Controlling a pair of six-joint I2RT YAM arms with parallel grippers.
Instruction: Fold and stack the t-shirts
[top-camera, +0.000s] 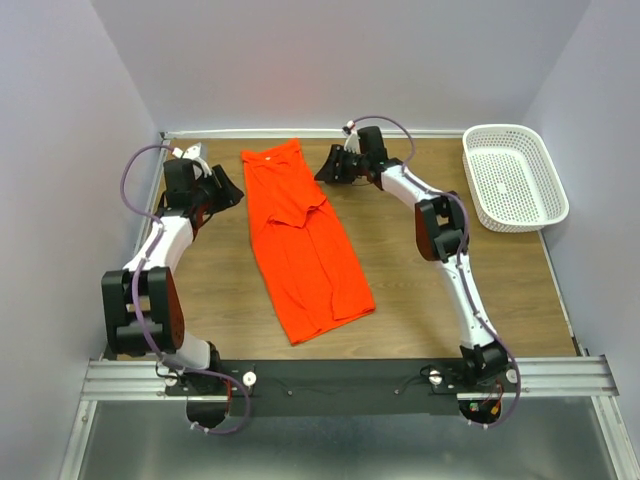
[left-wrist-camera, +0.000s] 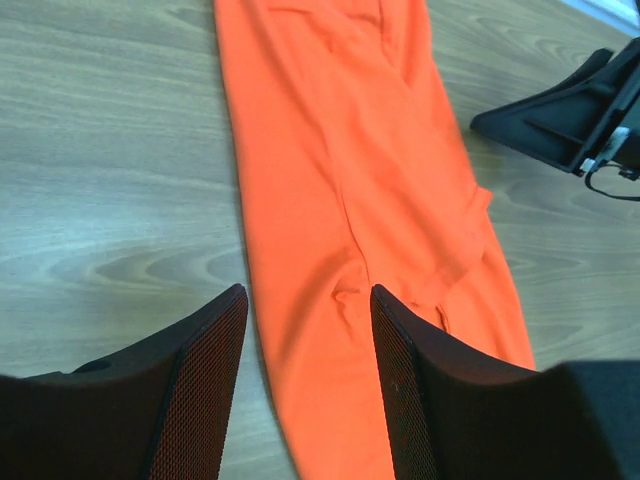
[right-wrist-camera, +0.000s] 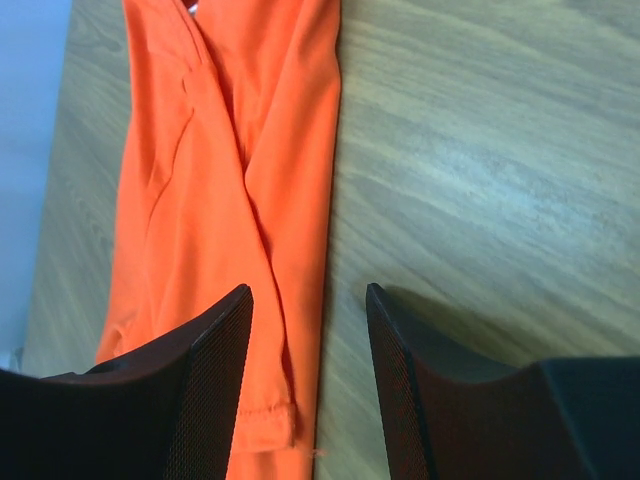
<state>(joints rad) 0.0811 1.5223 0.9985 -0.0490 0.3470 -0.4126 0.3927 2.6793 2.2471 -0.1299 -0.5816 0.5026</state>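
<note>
One orange-red t-shirt (top-camera: 305, 250), folded lengthwise into a narrow strip, is lying flat on the wooden table (top-camera: 220, 290). Two grippers are flanking its collar end: the left gripper (top-camera: 234, 193) just left of the shirt, the right gripper (top-camera: 322, 172) just right of it. Both are standing with fingers about half open, gripping nothing. One white lattice basket (top-camera: 515, 226) is sitting well to the shirt's right. Both wrist cameras are cutting off the shirt's ends. The neck label is showing too small to make out.
</note>
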